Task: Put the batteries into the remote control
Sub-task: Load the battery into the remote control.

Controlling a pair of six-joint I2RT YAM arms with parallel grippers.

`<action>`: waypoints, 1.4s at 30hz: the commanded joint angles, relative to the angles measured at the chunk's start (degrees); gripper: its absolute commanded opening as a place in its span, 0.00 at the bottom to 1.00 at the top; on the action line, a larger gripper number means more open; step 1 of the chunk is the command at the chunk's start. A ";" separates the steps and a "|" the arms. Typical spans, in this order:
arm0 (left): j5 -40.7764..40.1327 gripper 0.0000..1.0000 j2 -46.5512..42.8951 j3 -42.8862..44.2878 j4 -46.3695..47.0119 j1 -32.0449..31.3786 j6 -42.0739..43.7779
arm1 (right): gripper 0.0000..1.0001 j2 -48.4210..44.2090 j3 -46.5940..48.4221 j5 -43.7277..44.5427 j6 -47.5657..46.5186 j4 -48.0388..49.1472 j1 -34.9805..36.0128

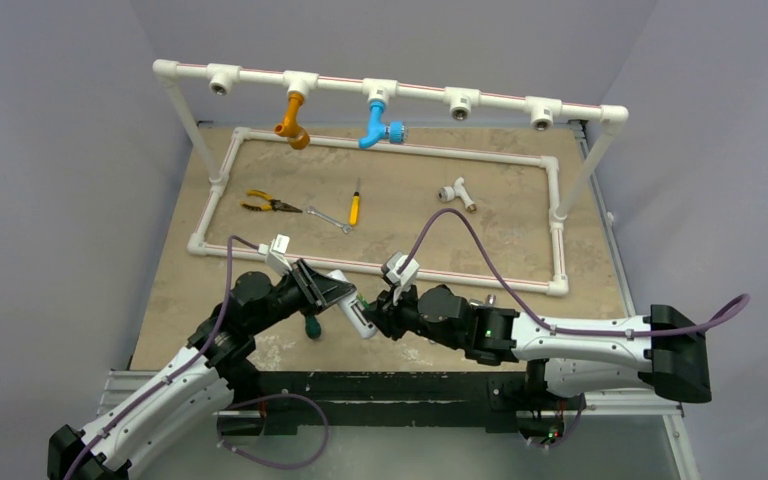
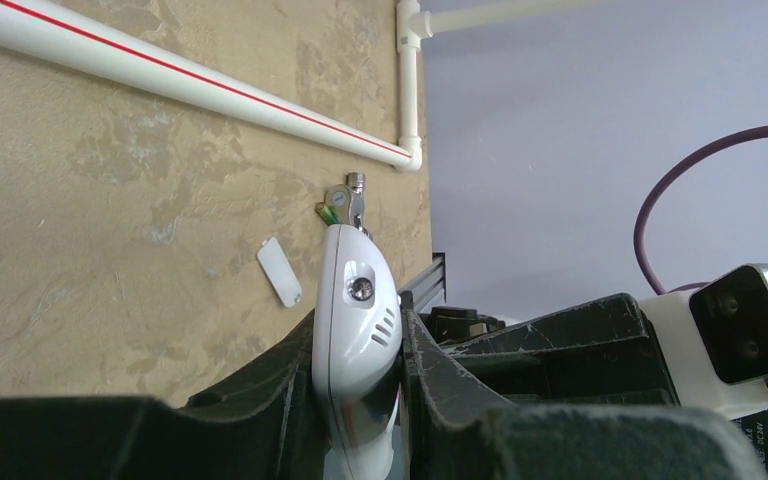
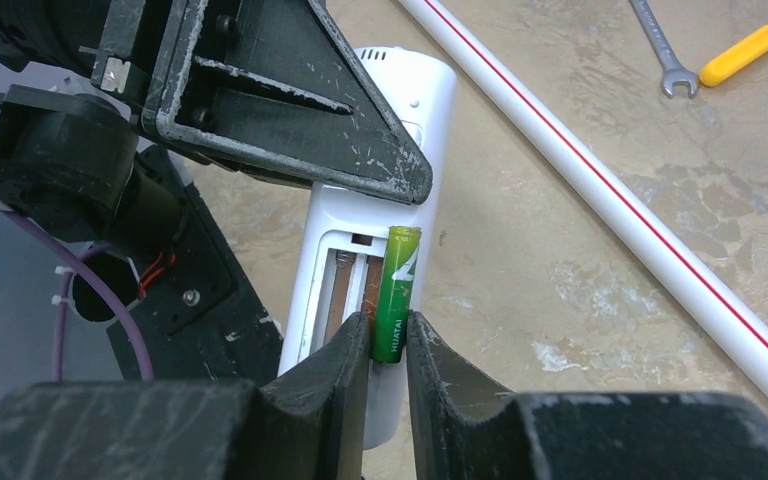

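My left gripper (image 2: 360, 350) is shut on the white remote control (image 2: 357, 295) and holds it above the table near the front edge (image 1: 352, 305). In the right wrist view the remote (image 3: 430, 110) shows its back with the battery recess (image 3: 340, 285) open. My right gripper (image 3: 388, 350) is shut on a green battery (image 3: 397, 290), which lies along the right slot of the recess. The left slot looks empty, with a spring at its top. The right gripper (image 1: 375, 312) meets the remote's lower end in the top view. Another green battery is visible on the table.
The white cover plate (image 2: 280, 271) lies on the table beside the remote. A green-handled screwdriver (image 1: 312, 325) stands under the left gripper. A white pipe frame (image 1: 460, 272) encloses pliers (image 1: 265, 204), a wrench (image 1: 328, 218), a yellow screwdriver (image 1: 355, 207) and a tee fitting (image 1: 457, 192).
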 commanded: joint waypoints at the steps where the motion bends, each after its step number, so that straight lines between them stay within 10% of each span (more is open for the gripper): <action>1: 0.68 0.00 -0.52 -0.02 4.32 0.25 -1.15 | 0.17 -0.17 2.58 -1.47 -0.72 1.21 0.43; 42: -3.53 0.00 0.58 -0.43 4.68 0.27 0.48 | 0.10 1.78 5.00 5.70 1.99 -1.50 1.42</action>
